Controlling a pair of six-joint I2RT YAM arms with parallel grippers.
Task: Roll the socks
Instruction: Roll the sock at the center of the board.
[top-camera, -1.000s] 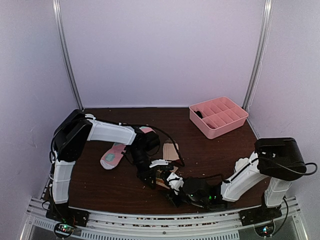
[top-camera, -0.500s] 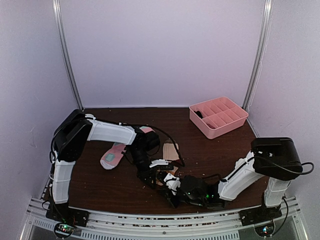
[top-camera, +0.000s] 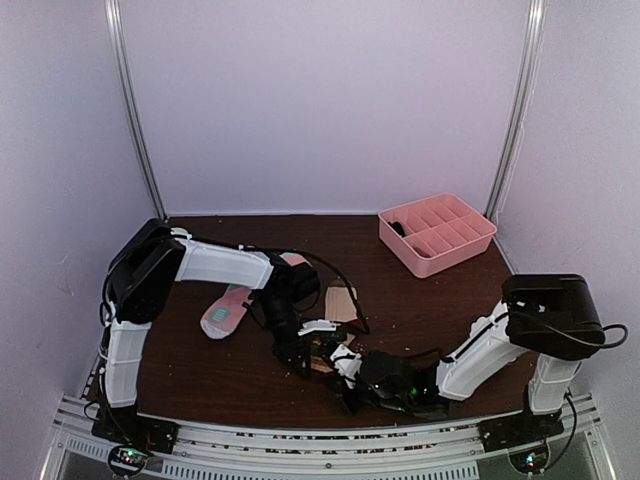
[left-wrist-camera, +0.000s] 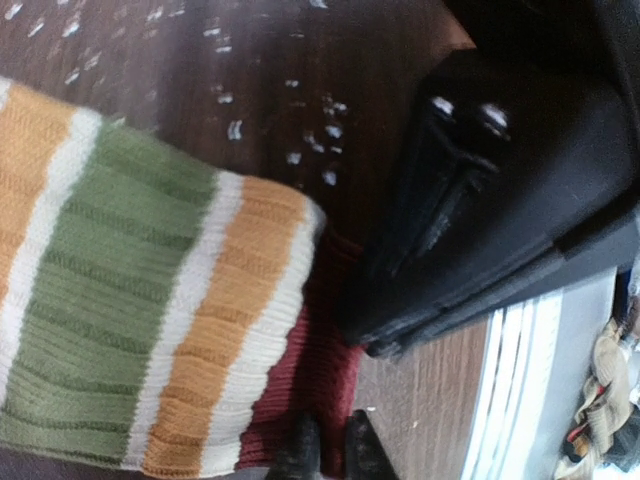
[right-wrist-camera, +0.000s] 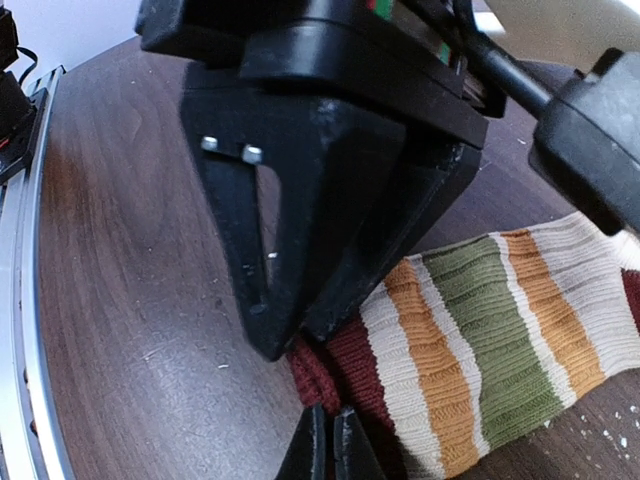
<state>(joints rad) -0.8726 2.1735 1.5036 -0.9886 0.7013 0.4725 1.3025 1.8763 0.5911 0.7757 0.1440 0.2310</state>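
Right gripper (right-wrist-camera: 326, 440), at the bottom middle of its wrist view, has its jaws pressed together on the maroon cuff (right-wrist-camera: 345, 362) of the striped sock (right-wrist-camera: 480, 330), apparently to anchor the end where a roll would start. Left gripper (left-wrist-camera: 332, 452) meets the same cuff from the opposite side. A sliver shows between its fingertips, and I cannot tell whether they bite the fabric. This sock lies flat on the table (right-wrist-camera: 120, 300), running toward the right of frame. The pink sock (top-camera: 226, 312) lies at left centre of the top view, apart from both grippers.
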